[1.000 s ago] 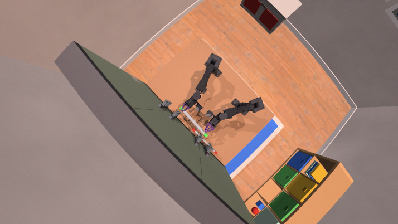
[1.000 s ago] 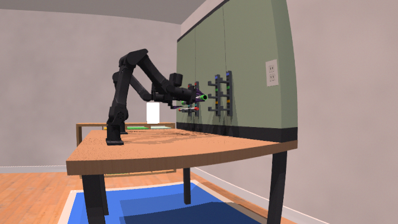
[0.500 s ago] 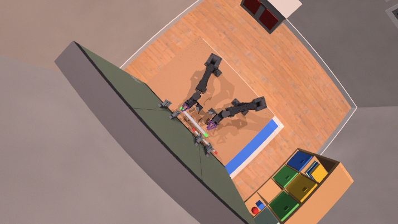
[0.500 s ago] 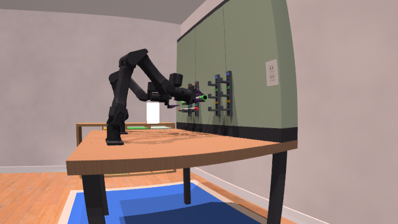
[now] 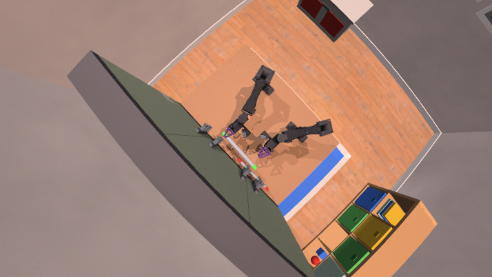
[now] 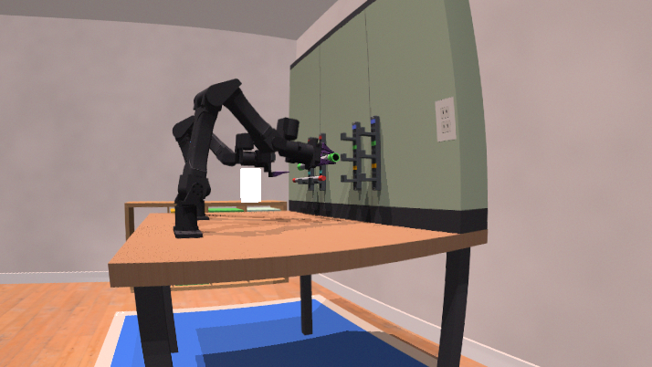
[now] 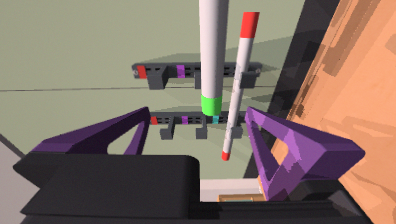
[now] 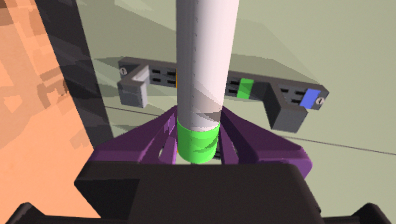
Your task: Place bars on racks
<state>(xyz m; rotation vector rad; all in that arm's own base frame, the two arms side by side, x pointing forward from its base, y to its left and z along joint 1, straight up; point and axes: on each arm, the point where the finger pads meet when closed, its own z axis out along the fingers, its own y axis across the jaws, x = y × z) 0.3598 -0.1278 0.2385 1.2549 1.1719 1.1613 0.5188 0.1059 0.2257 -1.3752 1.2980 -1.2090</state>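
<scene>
By the wall, the right gripper (image 5: 228,131) (image 6: 327,154) (image 8: 198,111) pinches one end of a smooth, round, green-tipped bar (image 5: 241,152) (image 6: 333,157) (image 7: 212,50) (image 8: 205,60) in the air. The left gripper (image 5: 264,152) (image 6: 288,173) (image 7: 197,112) is spread wide. The thin red-tipped bar (image 5: 254,176) (image 6: 307,179) (image 7: 237,85) lies on the left rack (image 5: 258,183) (image 6: 323,186) (image 7: 192,66).

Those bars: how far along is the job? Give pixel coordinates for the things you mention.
Nothing looks finished. In hand: the green-ended bar (image 5: 240,151) (image 6: 333,157) (image 7: 212,60) (image 8: 205,65), in the right end effector (image 5: 229,132) (image 6: 332,156) (image 8: 198,111). To do: set it by the green labels (image 6: 373,143) (image 8: 245,88); move the red-ended bar (image 5: 267,189) (image 6: 310,179) (image 7: 242,57) from the lowest arms to the red labels (image 6: 320,137) (image 7: 142,72); then back away.
</scene>
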